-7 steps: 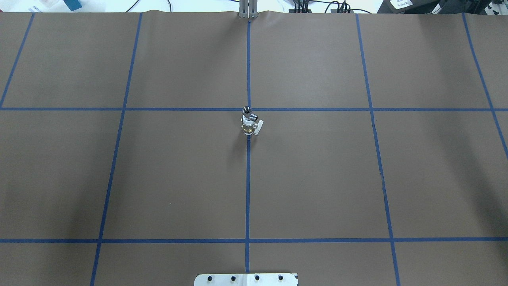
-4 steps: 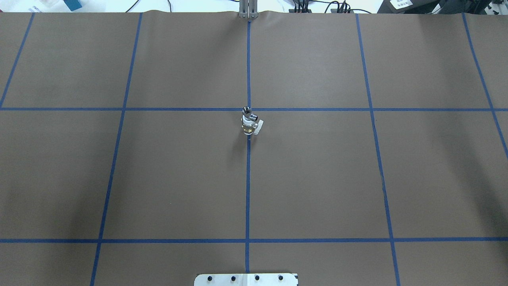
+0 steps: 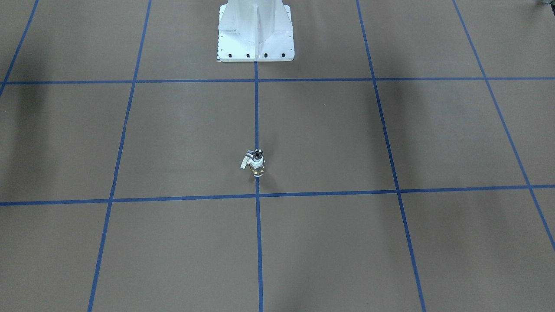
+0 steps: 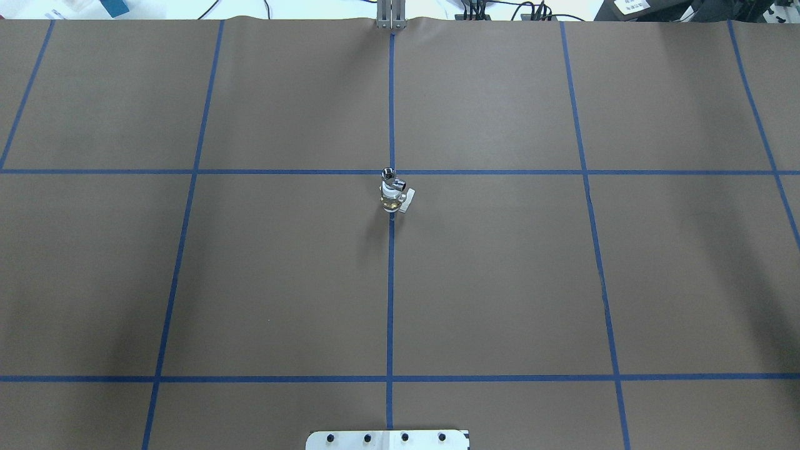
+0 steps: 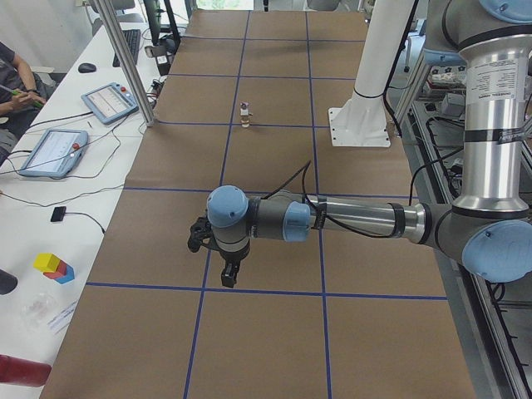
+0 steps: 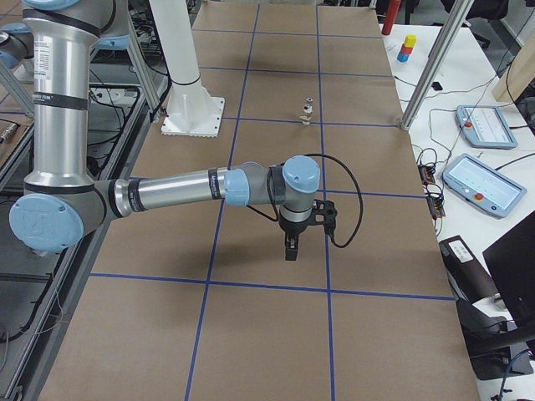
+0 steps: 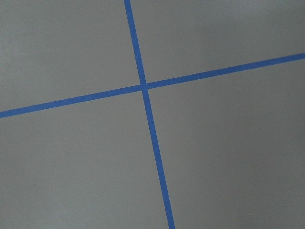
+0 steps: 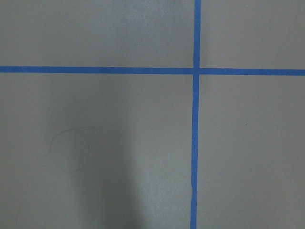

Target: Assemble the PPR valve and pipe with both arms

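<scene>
Left gripper [image 5: 226,278] is pointed down over the table [image 4: 500,281], shown only in a side view, so its opening cannot be told; the same is noted for right gripper [image 6: 289,251]; PPR valve [image 4: 392,201] is stood upright at table centre on the middle tape line, long axis vertical, with pipe [image 4: 389,174] apparently seated on its top end; the pair lies between the two grippers, well apart from both; neither arm is judged clearly nearer; joining is judged done.
</scene>
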